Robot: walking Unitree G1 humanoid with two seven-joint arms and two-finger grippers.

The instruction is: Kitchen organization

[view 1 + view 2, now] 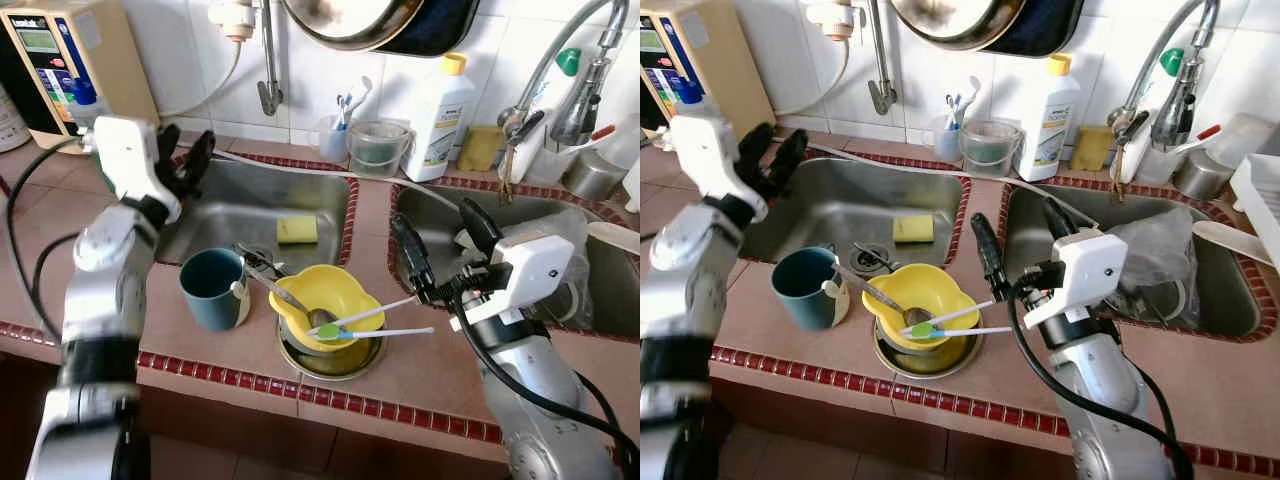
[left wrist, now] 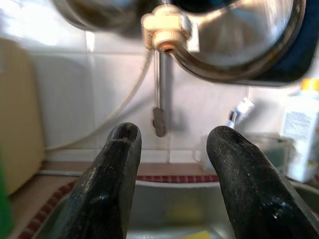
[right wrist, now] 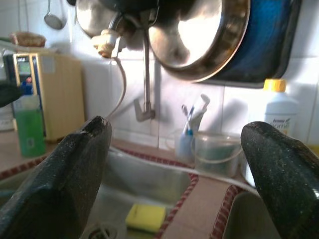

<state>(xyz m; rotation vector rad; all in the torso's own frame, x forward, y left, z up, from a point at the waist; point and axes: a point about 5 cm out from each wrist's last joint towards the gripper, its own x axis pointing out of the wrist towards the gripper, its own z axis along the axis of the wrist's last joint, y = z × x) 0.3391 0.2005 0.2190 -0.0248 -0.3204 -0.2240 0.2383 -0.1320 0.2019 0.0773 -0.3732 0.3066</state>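
Yellow bowl [image 1: 316,292] (spoons inside) beside mug [image 1: 211,288]

A home kitchen: tiled counter [image 1: 400,360] with two steel sinks [image 1: 250,210], tap [image 1: 560,70], sponge [image 1: 297,229], detergent bottle [image 1: 440,118], hanging pans [image 1: 360,22], stacked used bowls [image 1: 315,300] and a mug [image 1: 212,288] by the drain.

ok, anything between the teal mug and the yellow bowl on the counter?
In the left eye view a metal spoon lies between the teal mug and the yellow bowl, its bowl end in the yellow bowl; otherwise bare counter.
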